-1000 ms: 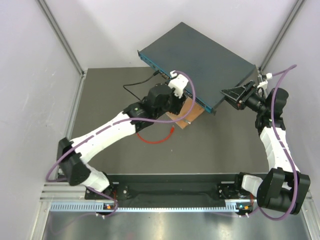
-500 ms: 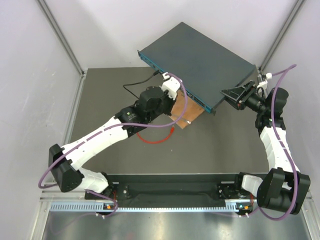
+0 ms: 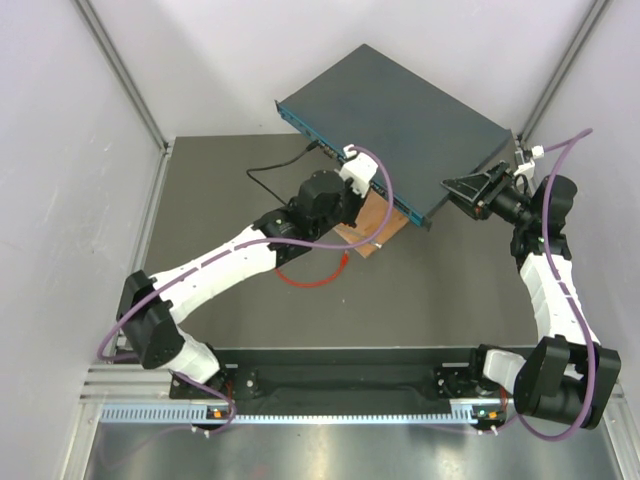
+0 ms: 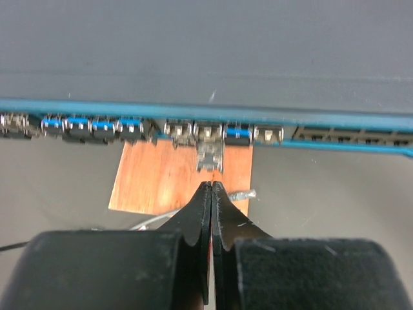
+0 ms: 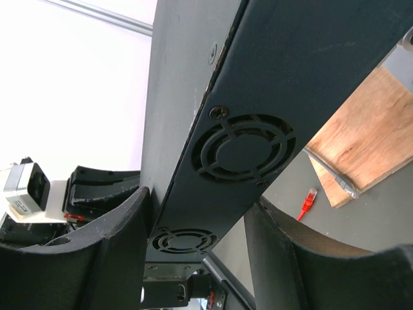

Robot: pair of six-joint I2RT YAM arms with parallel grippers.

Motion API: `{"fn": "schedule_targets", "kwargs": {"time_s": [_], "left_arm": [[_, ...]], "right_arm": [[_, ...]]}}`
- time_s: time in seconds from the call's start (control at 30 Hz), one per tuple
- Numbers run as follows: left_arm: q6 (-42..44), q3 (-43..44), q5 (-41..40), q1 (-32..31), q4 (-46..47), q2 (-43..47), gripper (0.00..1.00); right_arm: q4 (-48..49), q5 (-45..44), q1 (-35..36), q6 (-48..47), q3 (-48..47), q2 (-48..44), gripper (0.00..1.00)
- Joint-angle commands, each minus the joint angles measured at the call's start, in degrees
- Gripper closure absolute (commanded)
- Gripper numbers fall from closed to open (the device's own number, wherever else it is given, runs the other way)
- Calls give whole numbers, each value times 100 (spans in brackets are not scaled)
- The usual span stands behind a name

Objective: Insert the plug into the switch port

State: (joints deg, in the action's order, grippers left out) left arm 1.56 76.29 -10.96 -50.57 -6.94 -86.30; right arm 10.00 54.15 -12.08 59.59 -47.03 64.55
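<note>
Switch held up for plugging: my right gripper point(image 5: 199, 201) clasps the fan end of the switch point(image 3: 400, 110), steadying it high above a wooden block point(image 4: 168, 184) so its ports point(image 4: 97, 126) face my left arm. The left gripper point(image 4: 211, 187) is clenched, apparently empty, its tips just short of a pale connector point(image 4: 210, 155) seated in one port. The red plug point(image 5: 311, 196) lies unheld on the table point(image 3: 450, 290) beside the block.

switch box point(image 3: 400, 110) matt painted metal; wood block point(image 4: 174, 177) bare; table point(image 3: 220, 220) matt

Bright, even light; soft shadows; blurred foreground.
</note>
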Motion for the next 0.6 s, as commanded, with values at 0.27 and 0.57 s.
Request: {"fn": "schedule_targets", "kwargs": {"time_s": [0.27,0.57], "left_arm": [[186,632,50,73,869,-352,100],[195,887,76,82,1072,-581,100]], "right_arm": [[99,342,381,-668,-149,31,100],[2,333,399,-747,-52,-48,100]]}}
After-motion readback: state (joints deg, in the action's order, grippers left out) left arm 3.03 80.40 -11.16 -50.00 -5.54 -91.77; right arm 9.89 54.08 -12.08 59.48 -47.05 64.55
